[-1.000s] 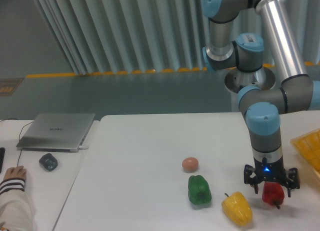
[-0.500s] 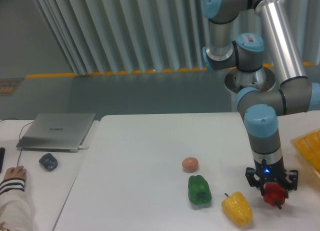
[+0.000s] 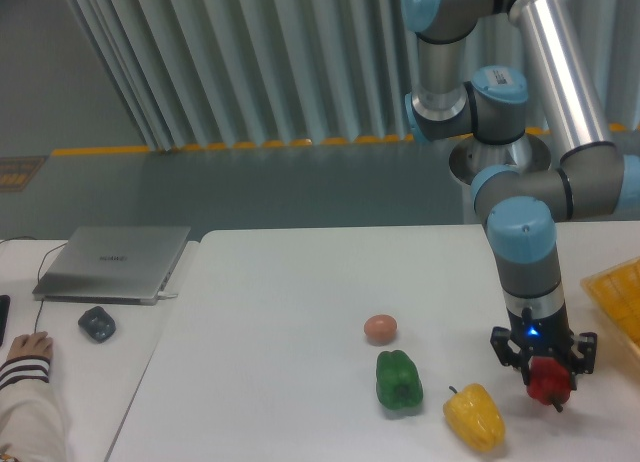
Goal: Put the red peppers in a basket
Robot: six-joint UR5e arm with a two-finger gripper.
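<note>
The glossy red pepper (image 3: 547,384) sits clamped in the tool (image 3: 545,367), its dark stem pointing down and to the right. The yellow lattice basket (image 3: 617,297) shows only partly at the counter's right edge.

Yellow pepper (image 3: 475,416) just beside jaws
</note>
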